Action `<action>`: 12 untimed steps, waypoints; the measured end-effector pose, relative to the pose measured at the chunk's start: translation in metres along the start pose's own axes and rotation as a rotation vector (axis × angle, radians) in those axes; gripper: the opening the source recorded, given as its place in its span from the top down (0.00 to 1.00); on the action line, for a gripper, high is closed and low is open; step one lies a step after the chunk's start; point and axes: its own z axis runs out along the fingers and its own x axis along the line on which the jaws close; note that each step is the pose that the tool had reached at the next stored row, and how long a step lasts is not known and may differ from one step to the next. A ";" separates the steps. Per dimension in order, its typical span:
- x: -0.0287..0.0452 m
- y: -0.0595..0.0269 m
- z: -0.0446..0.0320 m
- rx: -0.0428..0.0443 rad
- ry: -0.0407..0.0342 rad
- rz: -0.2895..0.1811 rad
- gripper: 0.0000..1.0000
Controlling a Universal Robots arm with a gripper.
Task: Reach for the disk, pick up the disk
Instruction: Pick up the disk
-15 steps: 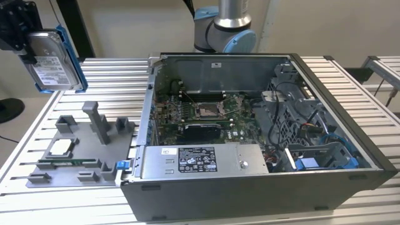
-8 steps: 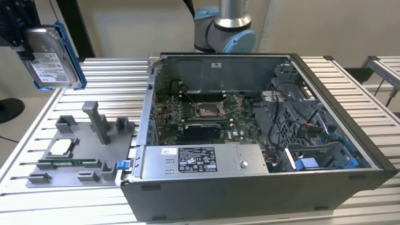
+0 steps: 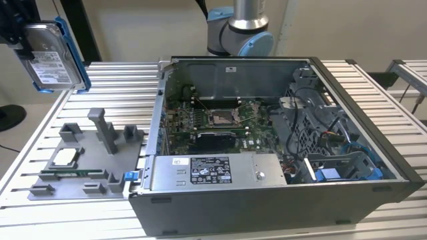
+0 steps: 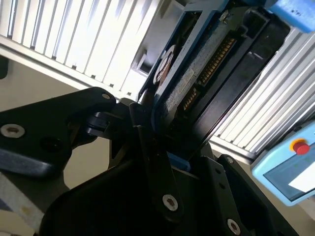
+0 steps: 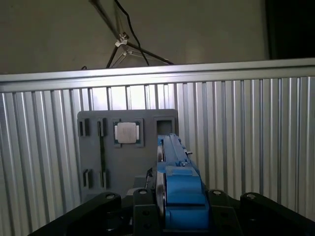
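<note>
I have the disk (image 3: 55, 57) clamped in the end effector (image 5: 179, 212). It hangs in the upper left of the exterior view, well above the counter (image 3: 120, 80) and apart from the grey tray (image 3: 80, 170) and the open computer case (image 3: 267, 150) lower in the frame.

In the second wrist view the black fingers (image 4: 147, 142) pinch the disk from both sides, edge-on. I judge the pick-up as good as done. The hold wants to be firm and square, because bare silver metal is smooth and could slide, while the blue plastic frame (image 5: 182, 187) should give more bite.

The disk is a flat, hard slab with a white label (image 3: 50, 67). The counter is ribbed aluminium, and a small square chip (image 5: 126, 132) sits in the tray.
</note>
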 end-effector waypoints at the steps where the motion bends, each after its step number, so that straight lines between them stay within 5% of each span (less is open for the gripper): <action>1: 0.0000 0.0000 -0.0018 -0.0001 0.0000 0.000 1.00; 12: -0.0003 -0.0004 -0.0231 0.0001 -0.0001 0.000 1.00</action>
